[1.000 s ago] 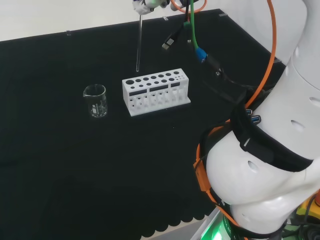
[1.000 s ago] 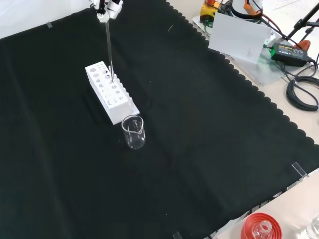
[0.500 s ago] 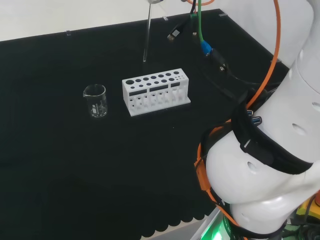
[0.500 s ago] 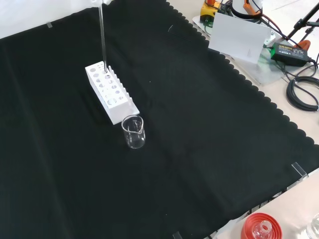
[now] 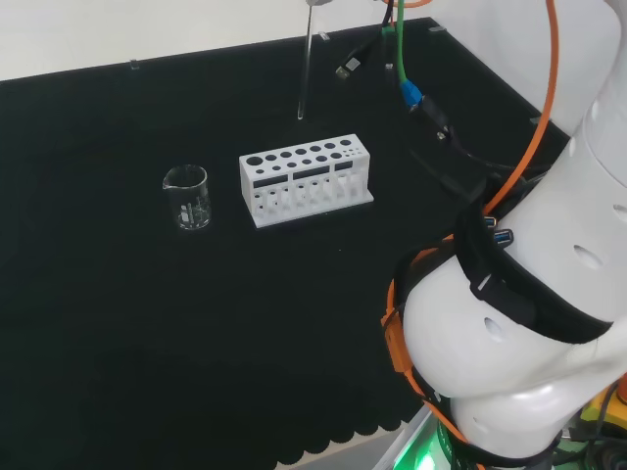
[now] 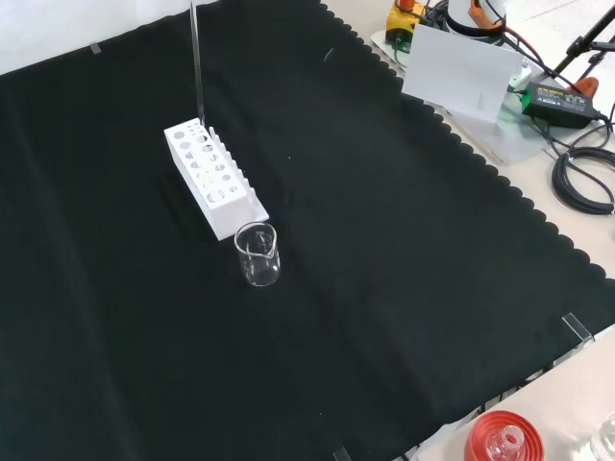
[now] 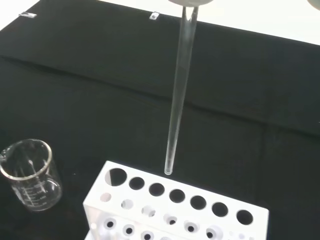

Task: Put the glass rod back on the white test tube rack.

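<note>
Head view: rod [image 5: 305,69] hanging upright above the rack [image 5: 305,179], tip clear of the holes, toward the worktop's far edge.

Front view: rod [image 6: 196,62] over the rack's [image 6: 213,176] far end; needs lowering straight.

Wrist view: tip just above the hole row; state of fingers cannot be told. Best kept vertical, centred on one hole first.

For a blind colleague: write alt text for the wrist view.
A clear glass rod hangs nearly upright, its lower tip just above the holes in the top of a white test tube rack. An empty glass beaker stands beside the rack on black cloth.
</note>
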Controlling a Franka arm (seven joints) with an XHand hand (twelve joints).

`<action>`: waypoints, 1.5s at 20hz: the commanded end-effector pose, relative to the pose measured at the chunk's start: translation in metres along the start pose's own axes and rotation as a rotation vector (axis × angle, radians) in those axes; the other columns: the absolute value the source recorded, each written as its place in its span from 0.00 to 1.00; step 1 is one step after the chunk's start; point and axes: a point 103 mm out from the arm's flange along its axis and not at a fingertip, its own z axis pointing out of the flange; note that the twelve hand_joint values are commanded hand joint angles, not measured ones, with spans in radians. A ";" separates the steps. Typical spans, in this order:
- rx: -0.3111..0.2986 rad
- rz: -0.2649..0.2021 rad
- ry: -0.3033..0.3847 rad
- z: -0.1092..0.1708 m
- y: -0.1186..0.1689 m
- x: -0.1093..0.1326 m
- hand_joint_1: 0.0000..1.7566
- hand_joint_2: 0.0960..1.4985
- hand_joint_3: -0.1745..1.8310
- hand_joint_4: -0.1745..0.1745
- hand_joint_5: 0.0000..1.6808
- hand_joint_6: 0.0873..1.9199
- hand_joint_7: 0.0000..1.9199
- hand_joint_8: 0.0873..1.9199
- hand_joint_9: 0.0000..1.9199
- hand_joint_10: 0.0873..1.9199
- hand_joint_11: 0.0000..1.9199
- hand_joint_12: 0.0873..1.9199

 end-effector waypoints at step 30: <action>0.025 0.043 0.022 0.029 -0.019 -0.023 0.70 0.70 0.00 0.00 0.75 0.26 0.83 0.38 0.97 0.19 0.87 0.37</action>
